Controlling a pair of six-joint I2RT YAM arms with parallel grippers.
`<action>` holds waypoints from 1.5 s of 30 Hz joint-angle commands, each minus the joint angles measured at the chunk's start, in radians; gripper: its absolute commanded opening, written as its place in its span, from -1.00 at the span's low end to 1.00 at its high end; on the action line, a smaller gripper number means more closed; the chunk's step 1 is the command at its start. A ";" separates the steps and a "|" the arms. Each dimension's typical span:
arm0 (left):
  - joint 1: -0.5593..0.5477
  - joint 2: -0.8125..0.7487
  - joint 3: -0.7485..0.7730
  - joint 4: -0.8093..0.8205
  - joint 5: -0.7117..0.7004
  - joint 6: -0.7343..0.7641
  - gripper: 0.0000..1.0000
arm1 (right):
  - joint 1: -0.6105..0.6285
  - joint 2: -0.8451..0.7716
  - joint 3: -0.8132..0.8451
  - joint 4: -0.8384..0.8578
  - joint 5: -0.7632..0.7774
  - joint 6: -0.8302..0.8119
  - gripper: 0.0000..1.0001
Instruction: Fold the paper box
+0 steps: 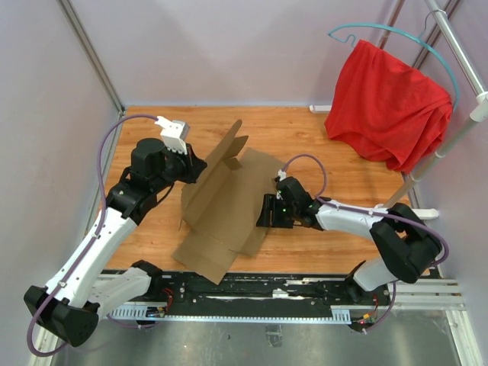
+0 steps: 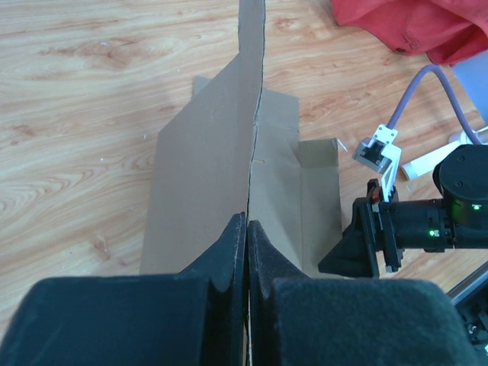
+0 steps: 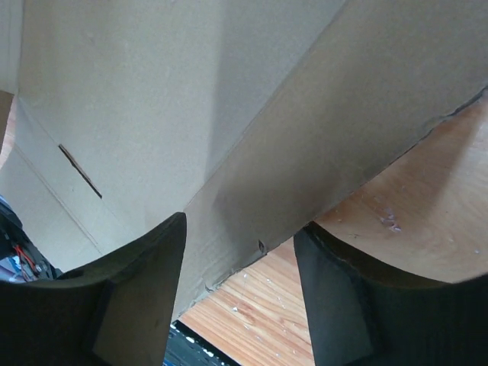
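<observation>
While the table [image 1: 328, 156] carries the box [image 1: 229, 210] at its middle, one panel stands raised.
Left tool [image 2: 246, 225] pinches that panel's edge to hold it upright; right tool [image 3: 240, 229], spread, straddles the flat side's edge, probably bracing the sheet.

You have 1 paper box [image 1: 225, 210] in front of you, lying on 1 wooden table [image 1: 328, 152]. You count 2 arms, each with 1 gripper: 1 left gripper [image 1: 200, 169] and 1 right gripper [image 1: 267, 212]. You also have 1 red cloth [image 1: 385, 103] and 1 teal hanger [image 1: 396, 32].
</observation>
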 commanded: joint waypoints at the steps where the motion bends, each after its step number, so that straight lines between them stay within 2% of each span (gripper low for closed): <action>1: 0.010 -0.003 0.029 0.003 -0.002 0.010 -0.99 | -0.004 -0.003 0.024 -0.016 0.013 0.001 0.02; 5: 0.010 -0.005 0.035 0.008 0.008 0.005 -0.99 | -0.005 -0.026 0.039 -0.062 0.044 -0.025 -0.51; 10: 0.012 -0.022 0.040 0.017 0.029 -0.012 -1.00 | -0.009 -0.051 0.082 -0.159 0.092 -0.080 -0.97; 17: 0.012 -0.048 0.044 0.005 0.033 -0.025 -0.96 | -0.060 -0.148 0.181 -0.377 0.162 -0.244 -0.99; 18: 0.011 -0.053 0.047 -0.001 0.024 -0.024 -0.78 | -0.072 -0.165 0.210 -0.426 0.172 -0.284 -0.99; 21: 0.012 -0.092 0.054 -0.016 -0.012 -0.027 -0.03 | -0.115 -0.207 0.324 -0.640 0.240 -0.406 -0.99; 23: 0.012 -0.124 0.055 -0.013 -0.025 -0.032 0.26 | -0.148 -0.222 0.405 -0.760 0.270 -0.493 -0.99; 24: 0.012 -0.138 0.056 -0.013 -0.029 -0.038 0.33 | -0.166 -0.227 0.445 -0.809 0.274 -0.539 -0.98; 28: 0.012 -0.180 0.047 -0.010 -0.012 -0.058 0.36 | -0.197 -0.218 0.603 -0.981 0.334 -0.672 -0.95; 32: 0.012 -0.221 -0.017 0.029 0.007 -0.089 0.35 | -0.197 -0.204 0.703 -1.025 0.380 -0.684 -0.87; 35: 0.011 -0.245 -0.082 0.083 0.027 -0.098 0.25 | -0.180 -0.167 0.795 -1.061 0.411 -0.699 -0.87; 38: 0.012 -0.247 -0.159 0.169 0.056 -0.129 0.10 | -0.090 -0.106 0.904 -1.104 0.566 -0.761 -0.92; 41: 0.012 -0.246 -0.252 0.285 0.081 -0.179 0.07 | 0.025 -0.023 0.980 -1.125 0.725 -0.818 -0.95; 45: 0.012 -0.239 -0.333 0.384 0.083 -0.209 0.04 | 0.087 0.090 1.063 -1.195 0.777 -0.817 -0.98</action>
